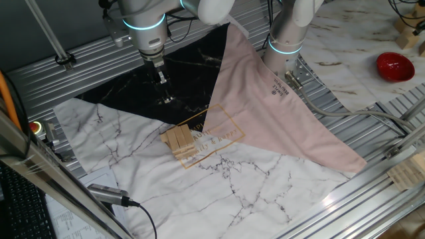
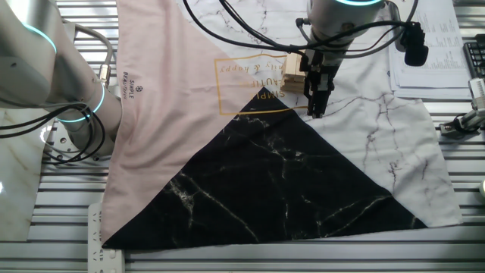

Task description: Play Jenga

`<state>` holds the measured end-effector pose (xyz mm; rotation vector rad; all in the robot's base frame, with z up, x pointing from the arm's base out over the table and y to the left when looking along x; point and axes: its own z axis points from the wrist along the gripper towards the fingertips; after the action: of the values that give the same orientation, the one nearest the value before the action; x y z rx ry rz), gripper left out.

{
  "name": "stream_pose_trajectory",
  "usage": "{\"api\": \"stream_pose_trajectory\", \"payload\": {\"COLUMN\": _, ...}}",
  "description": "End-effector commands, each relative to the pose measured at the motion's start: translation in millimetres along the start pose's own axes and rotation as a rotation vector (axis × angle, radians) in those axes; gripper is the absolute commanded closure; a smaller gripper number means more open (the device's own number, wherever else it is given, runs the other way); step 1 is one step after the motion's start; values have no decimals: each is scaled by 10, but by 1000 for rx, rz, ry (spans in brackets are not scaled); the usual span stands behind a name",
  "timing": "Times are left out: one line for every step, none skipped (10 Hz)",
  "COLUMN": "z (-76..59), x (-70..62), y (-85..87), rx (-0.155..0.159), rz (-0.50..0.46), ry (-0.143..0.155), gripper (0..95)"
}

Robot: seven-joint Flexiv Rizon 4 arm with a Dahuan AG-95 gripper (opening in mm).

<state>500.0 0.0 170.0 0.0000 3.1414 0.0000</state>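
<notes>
The stack of blocks (image 1: 179, 141) is being shown low and small, lying on the white marbled part of the cloth (image 1: 219, 192), right at the corner of a gold printed frame (image 1: 222, 136) with lettering. Its layers are being seen laid crosswise, and the top pieces are sitting slightly askew. In the other fixed view the stack of blocks (image 2: 294, 67) is being partly covered by the gripper and its cable, so only its light tan end is being seen there.

The gripper (image 1: 164, 86) is being held apart from the stack, over the black marbled patch (image 1: 166, 73), farther from the camera in one fixed view than the blocks are. In the other fixed view the gripper (image 2: 314, 106) is being seen pointing down, with its tip near the meeting point of the black, white and pink areas; the blocks are lying just beyond it. No block is being held between the fingers (image 2: 311, 95). The fingers are being seen as a dark pair, but whether a gap is left between them cannot be told from either view.

A pink panel (image 1: 272, 106) with small dark print is being seen beside the gold frame, running toward the arm's base (image 1: 285, 40). The cloth is being carried by a table of metal rails (image 1: 372, 192). Well apart from the blocks, a red bowl (image 1: 395, 66) is being seen on a marbled surface, and a pale slatted wooden piece (image 1: 406, 171) is being seen at the table's edge.
</notes>
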Motion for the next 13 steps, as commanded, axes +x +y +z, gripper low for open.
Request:
{"api": "stream_pose_trajectory", "payload": {"z": 0, "x": 0, "y": 0, "rx": 72, "rz": 20, "ry": 42, "gripper": 950}}
{"api": "stream_pose_trajectory", "payload": {"z": -4, "x": 1, "y": 1, "rx": 83, "rz": 19, "ry": 45, "gripper": 950}}
{"api": "stream_pose_trajectory", "payload": {"z": -7, "x": 2, "y": 2, "rx": 86, "rz": 18, "ry": 47, "gripper": 950}}
{"api": "stream_pose_trajectory", "payload": {"z": -8, "x": 2, "y": 3, "rx": 87, "rz": 17, "ry": 47, "gripper": 950}}
{"api": "stream_pose_trajectory", "payload": {"z": -8, "x": 2, "y": 3, "rx": 90, "rz": 17, "ry": 48, "gripper": 950}}
{"api": "stream_pose_trajectory", "payload": {"z": -8, "x": 2, "y": 3, "rx": 94, "rz": 18, "ry": 49, "gripper": 950}}
{"api": "stream_pose_trajectory", "payload": {"z": -8, "x": 2, "y": 3, "rx": 97, "rz": 16, "ry": 49, "gripper": 950}}
{"api": "stream_pose_trajectory", "payload": {"z": -8, "x": 2, "y": 3, "rx": 99, "rz": 16, "ry": 49, "gripper": 950}}
{"api": "stream_pose_trajectory", "payload": {"z": -9, "x": 3, "y": 3, "rx": 103, "rz": 16, "ry": 49, "gripper": 950}}
{"api": "stream_pose_trajectory", "payload": {"z": -9, "x": 4, "y": 3, "rx": 104, "rz": 15, "ry": 49, "gripper": 950}}
{"api": "stream_pose_trajectory", "payload": {"z": -10, "x": 10, "y": 4, "rx": 105, "rz": 9, "ry": 50, "gripper": 950}}
{"api": "stream_pose_trajectory", "payload": {"z": -10, "x": 12, "y": 4, "rx": 106, "rz": 8, "ry": 51, "gripper": 950}}
{"api": "stream_pose_trajectory", "payload": {"z": -10, "x": 12, "y": 4, "rx": 108, "rz": 9, "ry": 52, "gripper": 950}}
